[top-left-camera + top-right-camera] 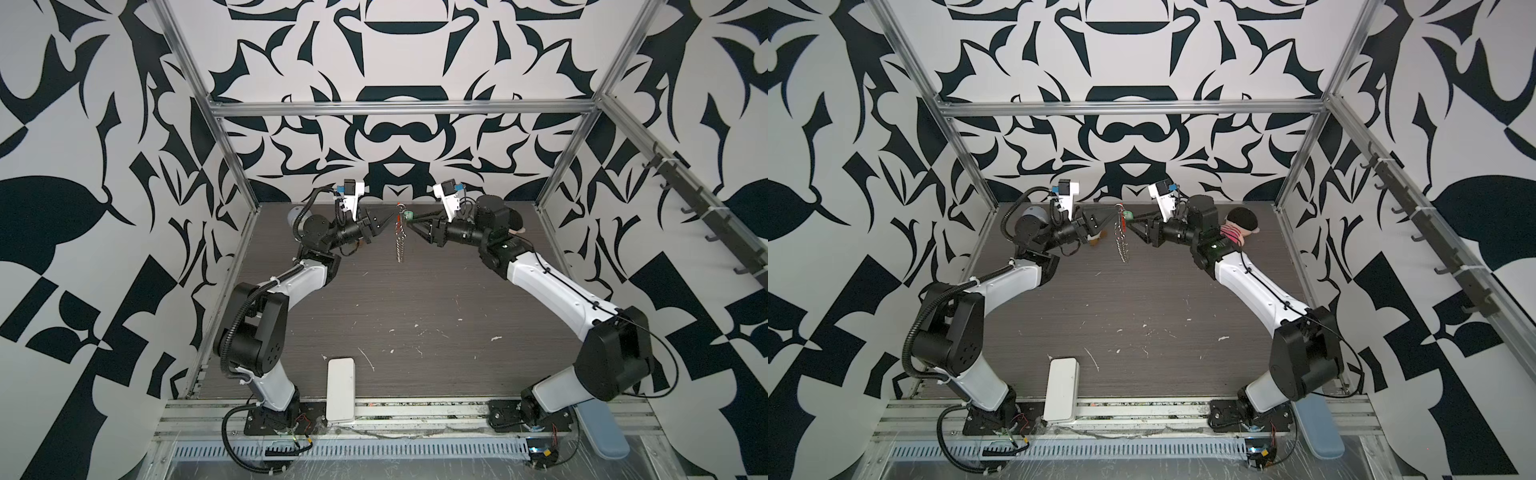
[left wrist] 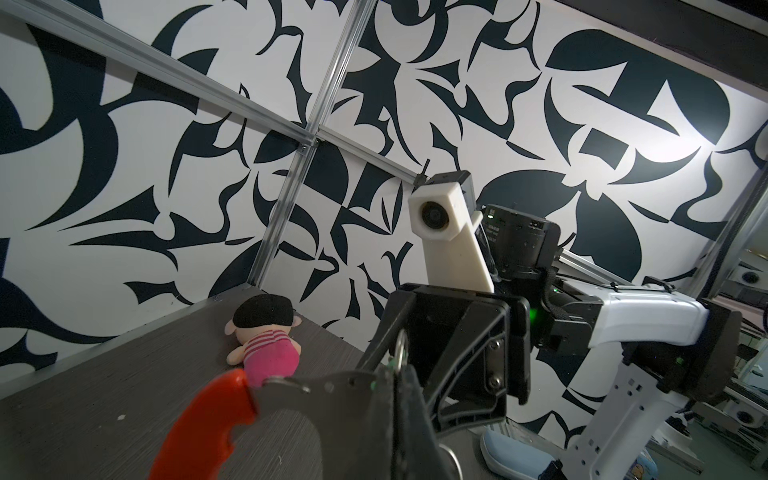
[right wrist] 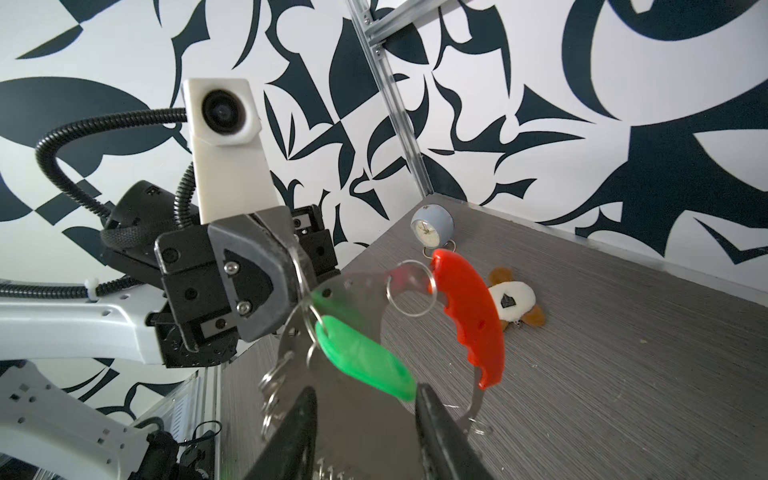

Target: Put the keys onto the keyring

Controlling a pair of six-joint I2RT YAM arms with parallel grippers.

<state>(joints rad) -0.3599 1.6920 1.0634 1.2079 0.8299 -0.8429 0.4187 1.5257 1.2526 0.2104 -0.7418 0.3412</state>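
The keyring (image 1: 400, 239) hangs above the table as a chain of silver rings with a flat metal plate and a curved red-orange bar (image 3: 469, 320). My left gripper (image 1: 390, 216) is shut on its top, pinching a ring and the plate edge (image 2: 397, 365). A key with a green plastic head (image 3: 365, 361) dangles from a small ring close to that grip. My right gripper (image 3: 366, 390) faces it from the right. Its jaws stand open, and the green head's tip lies at one fingertip (image 3: 428, 399). The key's blade is not visible.
A pink doll with black hair (image 1: 1237, 226) lies at the back right behind my right arm. A small grey alarm clock (image 3: 430, 226) and a brown-and-white plush (image 3: 513, 303) sit at the back left. A white box (image 1: 340, 388) rests on the front edge.
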